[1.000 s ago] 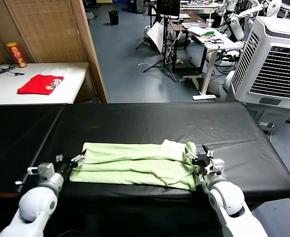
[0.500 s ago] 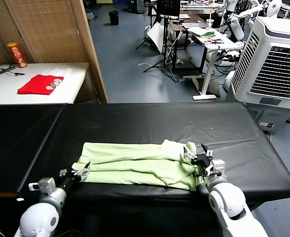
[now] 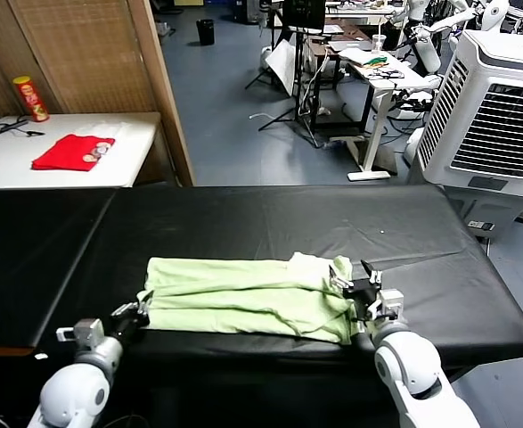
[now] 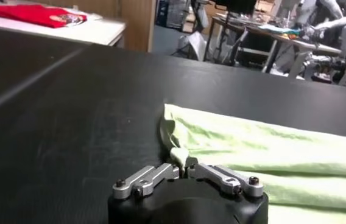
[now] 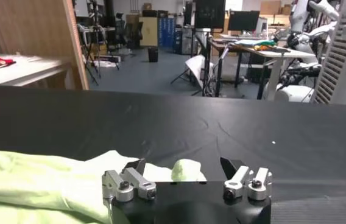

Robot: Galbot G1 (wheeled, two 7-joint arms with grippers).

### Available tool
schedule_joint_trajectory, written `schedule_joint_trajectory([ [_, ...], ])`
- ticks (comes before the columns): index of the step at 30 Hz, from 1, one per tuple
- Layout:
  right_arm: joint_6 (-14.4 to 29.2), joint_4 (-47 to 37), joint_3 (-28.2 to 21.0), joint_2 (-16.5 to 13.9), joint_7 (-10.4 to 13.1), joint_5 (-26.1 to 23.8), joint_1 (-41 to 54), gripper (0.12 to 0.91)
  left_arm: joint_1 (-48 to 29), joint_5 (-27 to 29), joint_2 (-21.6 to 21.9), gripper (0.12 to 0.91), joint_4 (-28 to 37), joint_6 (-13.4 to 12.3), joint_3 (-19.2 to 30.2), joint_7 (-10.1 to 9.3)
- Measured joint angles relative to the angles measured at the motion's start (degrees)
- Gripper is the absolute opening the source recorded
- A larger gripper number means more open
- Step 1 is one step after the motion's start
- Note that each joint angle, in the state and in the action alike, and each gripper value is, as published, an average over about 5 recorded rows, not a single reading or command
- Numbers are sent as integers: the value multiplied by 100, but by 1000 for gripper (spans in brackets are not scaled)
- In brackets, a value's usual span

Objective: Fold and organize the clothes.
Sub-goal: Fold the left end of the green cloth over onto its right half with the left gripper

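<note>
The clothes, one pale green T-shirt (image 3: 243,294), lie folded into a long band across the near part of the black table (image 3: 270,218). At the band's left near corner sits my left gripper (image 3: 140,308), shut on a small fold of the T-shirt (image 4: 264,158). In the left wrist view the left gripper (image 4: 183,169) pinches that fold between closed fingertips. My right gripper (image 3: 355,283) stands open at the shirt's right end. In the right wrist view a bump of the T-shirt (image 5: 185,170) lies between the wide-apart jaws of the right gripper (image 5: 183,165), not clamped.
A red garment (image 3: 72,152) and a crisps can (image 3: 29,98) lie on a white side table at the far left. A wooden partition (image 3: 92,53) stands behind. A white air cooler (image 3: 497,116) is at the right. The table's front edge runs just below the shirt.
My left gripper has moved in onto the shirt's left near corner and gone from open to shut on it, bunching the corner slightly. The right gripper has stayed open in place.
</note>
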Motion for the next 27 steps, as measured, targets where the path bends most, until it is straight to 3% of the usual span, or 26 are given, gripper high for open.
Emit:
schedule_joint_trajectory([
  [8,-21,18,-1,56,19,-36,5,798,212,1647,398,163,154,-269,-414,-119],
  [13,-21,14,-15,133,24,-108,-32,798,415,2045,761,163,237,-346,-808,-200],
  [20,-17,97,64,173,30,-254,-170,798,455,1558,650,163,-294,28,-670,-354],
  [27,-1,166,236,204,33,-359,-335,798,202,455,164,163,-1121,445,309,-694],
])
